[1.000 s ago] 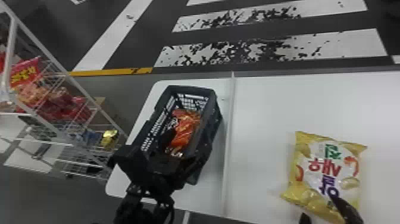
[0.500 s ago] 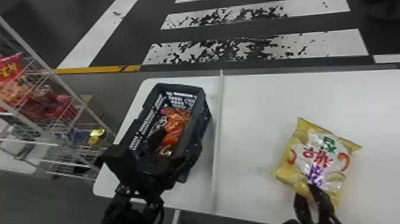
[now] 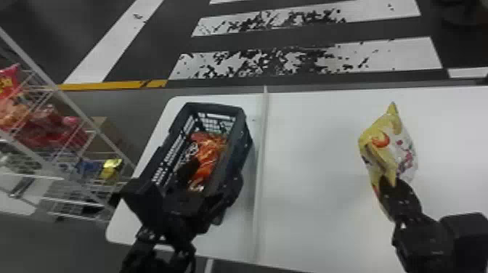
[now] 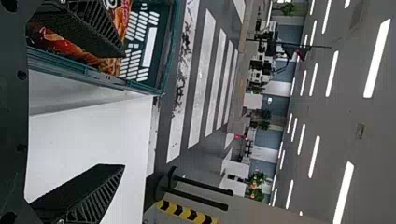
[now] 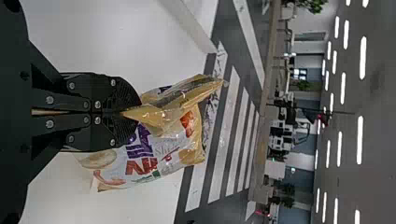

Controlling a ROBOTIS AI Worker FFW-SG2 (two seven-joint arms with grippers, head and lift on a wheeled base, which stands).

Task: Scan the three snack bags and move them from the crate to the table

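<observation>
Yellow snack bag [image 3: 406,145] tilted up, pinched by right tool [image 3: 389,183].

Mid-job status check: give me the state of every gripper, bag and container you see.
Left gripper: open, at the crate
Right gripper: shut on the yellow bag
Yellow bag: gripped at one edge, tilted
Crate: open-topped, upright, holding orange packaging

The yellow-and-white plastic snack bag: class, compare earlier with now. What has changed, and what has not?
The right gripper has closed on the yellow-and-white plastic snack bag, which lay flat on the white table and is now tilted up. The left gripper stays at the dark plastic crate, the orange snack bag still inside.
</observation>
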